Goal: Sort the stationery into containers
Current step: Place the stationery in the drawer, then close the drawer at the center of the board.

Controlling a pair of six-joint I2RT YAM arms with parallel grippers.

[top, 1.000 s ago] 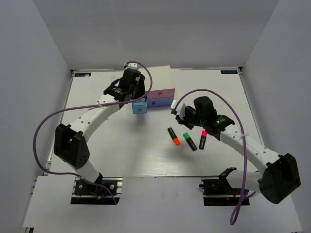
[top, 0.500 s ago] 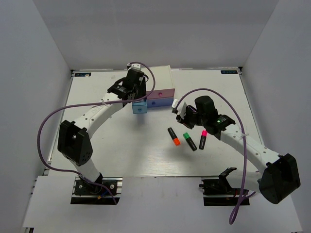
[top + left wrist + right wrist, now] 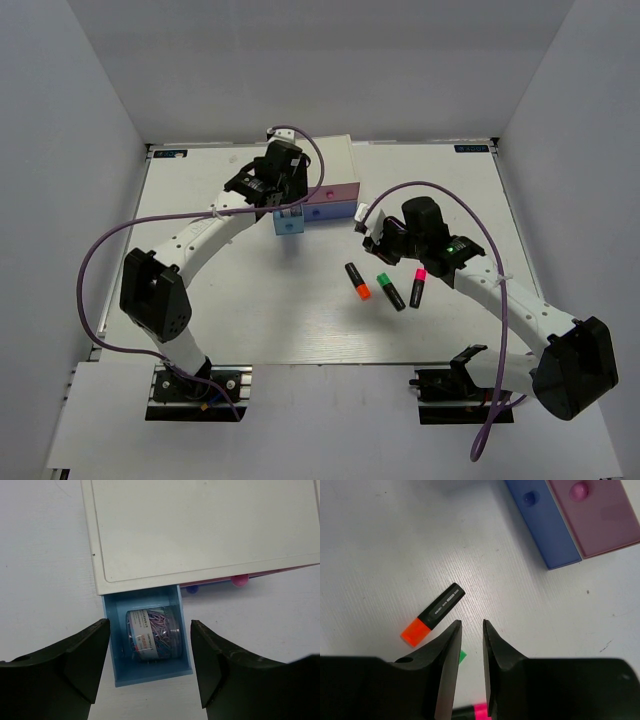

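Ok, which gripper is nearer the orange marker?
Right. The right gripper hovers well above the table near the orange marker, which lies just left of its fingertips in the wrist view. The left gripper is far off, over the open blue drawer.

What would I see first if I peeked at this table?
The pulled-out blue drawer of the white chest at the back, holding a clear tub of what look like colourful paper clips, right under the open left hand. Then the orange marker, green marker and pink marker, lying side by side mid-table.
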